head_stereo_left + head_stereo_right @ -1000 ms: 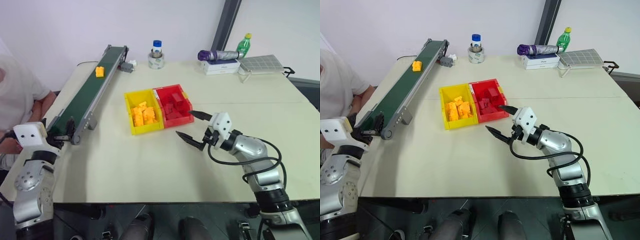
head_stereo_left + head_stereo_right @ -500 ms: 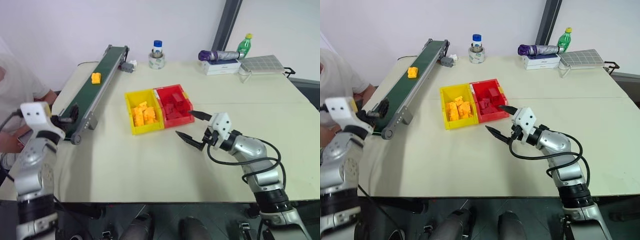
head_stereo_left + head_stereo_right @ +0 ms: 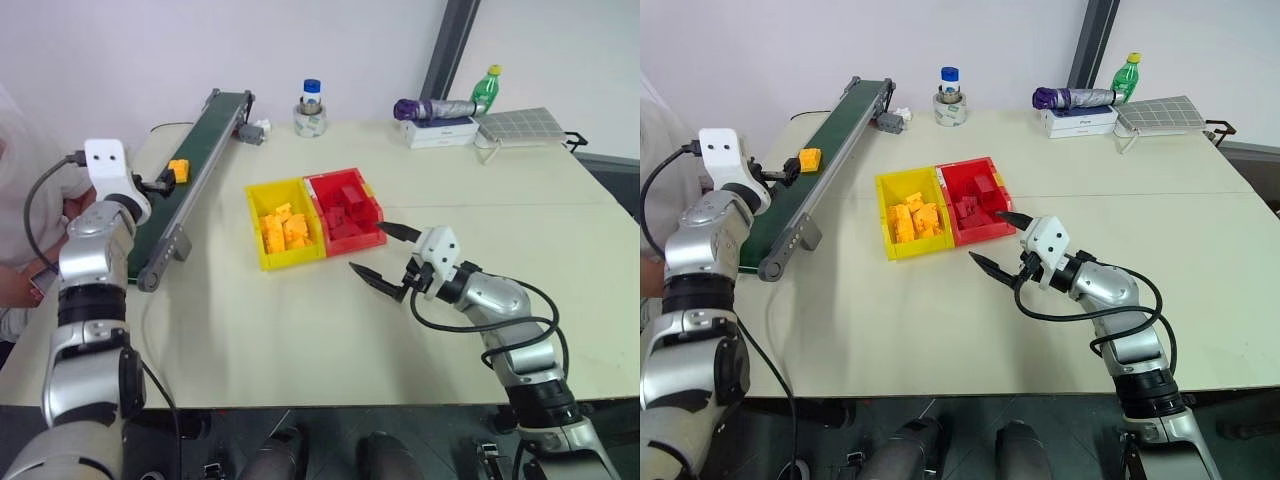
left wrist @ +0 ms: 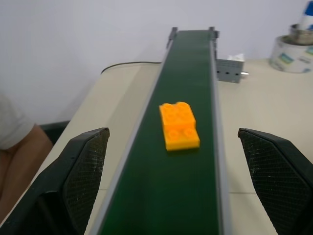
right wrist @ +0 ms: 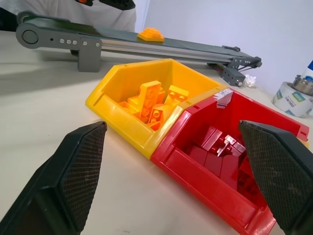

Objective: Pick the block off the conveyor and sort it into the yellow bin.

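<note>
The block [image 4: 179, 125], a yellow-orange studded brick, lies flat on the dark green conveyor [image 3: 212, 128] about midway along the belt. My left gripper [image 3: 160, 182] is level over the belt's near half, open wide. In the left wrist view the block sits just ahead of its fingers [image 4: 83, 166] and between their lines. The yellow bin [image 3: 290, 260], holding several yellow bricks, stands mid-table joined to a red bin [image 3: 358, 241]. My right gripper [image 3: 372, 248] hovers open and empty just in front of the red bin.
A person [image 3: 20, 200] sits at the table's left edge beside the conveyor. A grey motor [image 3: 255, 130] sticks out at the belt's far end. At the back stand a tape roll with a bottle [image 3: 311, 118], an umbrella on a box [image 3: 437, 110], a green bottle [image 3: 486, 88] and a grey rack [image 3: 527, 125].
My left arm rose and reached forward along the conveyor, still open. The block rode down the belt toward it. The right arm stayed put.
</note>
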Available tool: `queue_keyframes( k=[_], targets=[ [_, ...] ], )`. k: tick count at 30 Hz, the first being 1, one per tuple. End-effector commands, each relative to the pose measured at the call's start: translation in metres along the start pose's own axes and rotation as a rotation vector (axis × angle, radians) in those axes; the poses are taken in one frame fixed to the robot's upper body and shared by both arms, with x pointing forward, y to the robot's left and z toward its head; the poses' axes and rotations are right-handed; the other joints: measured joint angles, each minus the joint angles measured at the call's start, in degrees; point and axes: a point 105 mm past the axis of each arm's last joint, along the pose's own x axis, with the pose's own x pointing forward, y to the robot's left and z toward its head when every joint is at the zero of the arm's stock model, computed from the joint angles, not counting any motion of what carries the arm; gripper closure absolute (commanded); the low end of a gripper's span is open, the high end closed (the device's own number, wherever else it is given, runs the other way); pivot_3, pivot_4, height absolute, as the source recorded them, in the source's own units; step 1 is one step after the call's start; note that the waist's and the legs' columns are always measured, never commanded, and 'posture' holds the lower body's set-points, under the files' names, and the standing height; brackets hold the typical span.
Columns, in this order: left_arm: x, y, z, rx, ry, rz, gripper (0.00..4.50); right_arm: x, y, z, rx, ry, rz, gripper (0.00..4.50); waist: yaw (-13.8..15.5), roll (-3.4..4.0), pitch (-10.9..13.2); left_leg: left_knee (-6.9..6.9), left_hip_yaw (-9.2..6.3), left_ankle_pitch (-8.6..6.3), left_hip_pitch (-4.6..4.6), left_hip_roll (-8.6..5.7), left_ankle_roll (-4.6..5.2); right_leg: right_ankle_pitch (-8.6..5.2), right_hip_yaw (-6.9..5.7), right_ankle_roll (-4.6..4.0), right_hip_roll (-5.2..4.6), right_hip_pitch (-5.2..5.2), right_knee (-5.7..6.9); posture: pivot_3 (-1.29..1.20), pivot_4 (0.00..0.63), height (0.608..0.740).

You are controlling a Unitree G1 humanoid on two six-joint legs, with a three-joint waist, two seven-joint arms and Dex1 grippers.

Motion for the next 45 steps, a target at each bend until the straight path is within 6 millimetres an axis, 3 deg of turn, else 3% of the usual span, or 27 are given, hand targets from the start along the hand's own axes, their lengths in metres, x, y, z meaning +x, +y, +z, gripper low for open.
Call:
queue_keyframes(
  k=[1,12,17,20,24,25,29,32,35,40,45],
  targets=[
    [0.005,0.0,0.008,0.053,-0.025,0.028,0.06,0.0,0.001,0.014,-0.037,-0.046,-0.006,0.0,0.0,0.0,0.0,0.0,0.0,0.0,0.0,0.0,0.0,0.0,0.0,0.0,0.0,0.0,0.0,0.0,0.15,0.74],
    [0.006,-0.006,-0.023,-0.109,0.094,-0.033,0.06,-0.002,0.001,0.015,-0.037,-0.047,-0.016,0.0,-0.2,-0.01,0.0,0.05,0.0,0.07,0.0,0.0,0.09,0.03,0.0,0.05,0.01,0.01,0.04,0.0,0.15,0.74],
    [0.003,-0.003,-0.031,-0.065,0.116,-0.012,0.06,-0.002,0.002,0.015,-0.036,-0.044,-0.012,0.0,-0.3,-0.01,0.0,0.06,0.0,0.07,0.0,0.0,0.1,0.04,0.0,0.05,0.01,0.01,0.05,0.0,0.15,0.74],
    [0.0,0.006,-0.035,-0.037,0.128,0.036,0.9,-0.002,0.001,0.015,-0.035,-0.041,-0.011,0.0,-0.4,-0.01,0.0,0.07,0.0,0.08,0.0,0.0,0.09,0.04,0.0,0.05,0.0,0.01,0.07,0.0,0.15,0.74],
    [0.0,0.008,-0.033,-0.042,0.113,0.048,2.9,-0.002,0.001,0.014,-0.033,-0.038,-0.011,0.0,-0.3,-0.02,0.0,0.13,-0.01,0.09,0.01,0.0,0.07,0.05,0.0,0.04,0.01,0.03,0.11,0.0,0.15,0.74],
    [-0.001,0.008,-0.032,-0.045,0.106,0.051,3.23,-0.002,0.001,0.014,-0.032,-0.037,-0.012,0.0,-0.3,-0.02,0.0,0.16,-0.01,0.09,0.0,0.0,0.07,0.06,0.0,0.04,0.01,0.03,0.11,0.0,0.15,0.74],
    [-0.002,0.005,-0.016,-0.037,0.036,0.036,3.19,-0.003,0.001,0.014,-0.031,-0.036,-0.013,0.0,-0.3,-0.02,0.0,0.2,-0.01,0.09,0.0,0.0,0.07,0.09,0.0,0.05,0.02,0.04,0.11,0.0,0.15,0.74],
    [-0.01,-0.022,0.014,-0.103,-0.109,-0.113,3.19,-0.004,0.0,0.014,-0.031,-0.034,-0.018,0.0,-0.3,-0.02,0.0,0.19,-0.01,0.09,-0.01,0.0,0.07,0.09,0.01,0.05,0.01,0.04,0.11,0.0,0.15,0.74],
    [-0.028,-0.057,0.027,-0.193,-0.17,-0.3,3.19,-0.005,0.0,0.014,-0.031,-0.032,-0.02,0.0,-0.1,-0.02,0.0,0.22,-0.01,0.09,-0.02,0.0,0.07,0.09,0.0,0.05,0.0,0.06,0.1,0.0,0.15,0.74],
    [-0.046,-0.111,0.016,-0.118,-0.139,-0.494,3.19,-0.003,0.0,0.013,-0.031,-0.035,-0.018,0.0,-0.2,-0.01,0.0,0.25,-0.01,0.08,0.01,0.01,0.05,0.1,0.01,0.03,0.02,0.08,0.12,0.0,0.15,0.74],
    [-0.049,-0.146,0.011,-0.151,-0.128,-0.556,3.19,-0.002,-0.001,0.014,-0.035,-0.037,-0.019,0.0,-0.1,-0.02,0.0,0.3,-0.01,0.06,0.0,0.03,-0.06,0.12,0.01,0.01,0.04,0.09,0.13,0.0,0.15,0.74]
  ],
)
